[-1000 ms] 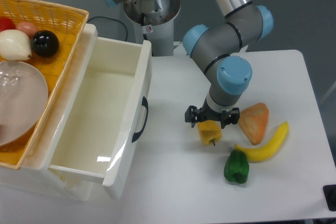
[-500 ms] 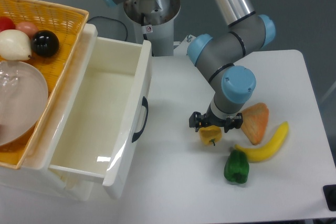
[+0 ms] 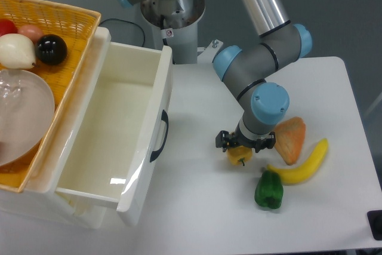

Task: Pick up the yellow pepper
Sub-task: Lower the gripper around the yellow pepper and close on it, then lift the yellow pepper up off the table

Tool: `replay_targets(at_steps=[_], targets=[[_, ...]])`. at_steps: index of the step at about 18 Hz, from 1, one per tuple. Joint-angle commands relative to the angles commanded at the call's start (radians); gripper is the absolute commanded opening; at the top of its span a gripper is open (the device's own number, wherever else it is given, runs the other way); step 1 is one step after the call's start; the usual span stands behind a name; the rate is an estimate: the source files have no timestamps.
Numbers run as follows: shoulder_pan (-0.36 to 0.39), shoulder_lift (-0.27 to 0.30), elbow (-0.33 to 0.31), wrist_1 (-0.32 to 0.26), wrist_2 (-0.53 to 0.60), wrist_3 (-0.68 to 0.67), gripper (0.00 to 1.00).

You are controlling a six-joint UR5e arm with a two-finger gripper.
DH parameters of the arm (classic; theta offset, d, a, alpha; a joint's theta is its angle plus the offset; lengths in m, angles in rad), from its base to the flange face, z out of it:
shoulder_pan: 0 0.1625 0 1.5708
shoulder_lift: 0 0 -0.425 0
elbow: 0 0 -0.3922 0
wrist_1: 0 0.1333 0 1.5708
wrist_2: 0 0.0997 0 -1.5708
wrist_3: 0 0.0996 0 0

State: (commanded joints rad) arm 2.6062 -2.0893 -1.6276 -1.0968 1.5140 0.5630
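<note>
The yellow pepper is a small glossy yellow-orange pepper with a dark stem pointing toward the table's front. It sits on the white table, right of the drawer. My gripper hangs straight down over it, with its black jaws spread to the left and right of the pepper's top. The jaws look open and the wrist hides the pepper's upper half. Only the lower part and the stem show.
An orange wedge-shaped item, a banana and a green pepper lie close on the right. An open white drawer stands to the left. Beyond it is a yellow basket holding round items and a clear bowl.
The gripper has shifted slightly right and come down over the yellow pepper, covering more of it. The jaw spread looks the same. The pepper has not moved.
</note>
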Motion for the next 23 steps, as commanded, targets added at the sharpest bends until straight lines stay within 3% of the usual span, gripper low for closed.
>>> replay_targets(at_steps=[3,6,8,9,11,14,19,23], targets=[[-0.005,-0.009,0.002,0.005,0.0,0.002,1.0],[-0.014,-0.012,-0.005,0.005,0.005,0.006,0.91],[-0.014,-0.012,-0.005,0.005,0.006,0.008,0.75],[-0.014,-0.012,-0.003,0.005,0.006,0.006,0.52],[-0.014,-0.009,0.0,0.005,0.005,0.006,0.43],[-0.012,-0.009,0.005,0.003,0.006,0.008,0.12],[-0.012,0.001,0.021,0.005,0.003,0.009,0.07],[-0.025,0.055,0.071,0.003,0.0,0.052,0.07]])
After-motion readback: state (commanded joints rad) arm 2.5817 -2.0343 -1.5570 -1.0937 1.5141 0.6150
